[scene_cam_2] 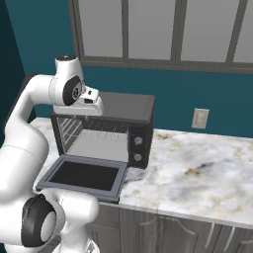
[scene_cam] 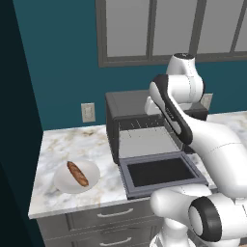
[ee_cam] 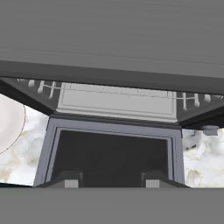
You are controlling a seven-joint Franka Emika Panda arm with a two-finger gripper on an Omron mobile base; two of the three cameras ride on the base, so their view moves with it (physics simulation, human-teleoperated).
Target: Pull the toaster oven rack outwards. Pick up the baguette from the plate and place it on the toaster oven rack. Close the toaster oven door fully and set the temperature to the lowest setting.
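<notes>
Gripper (ee_cam: 109,178) hovering above the dropped-open toaster oven door (scene_cam: 161,172), fingertips (ee_cam: 70,179) apart with nothing between them, partly spread. Looking into the toaster oven (scene_cam_2: 106,126) mouth from above and in front. Toaster oven rack (ee_cam: 117,101) lying straight ahead and below the tool, past the door's hinge edge, long axis running across the oven's width, square to the approach. Looks light grey, flat, front lip sitting about at the cavity opening; hard to say whether already slid out some or fully seated. Next move likely a reach down-forward to the rack's front edge.

Baguette (scene_cam: 77,173) on the plate (scene_cam: 63,183) near the counter's front-left corner, well apart from the oven's left side, loaf angled diagonally across the plate, golden-brown, scored. Plate rim (ee_cam: 9,127) peeking at the hand view's left edge. Knobs (scene_cam_2: 138,149) on the oven's right panel untouched-looking.
</notes>
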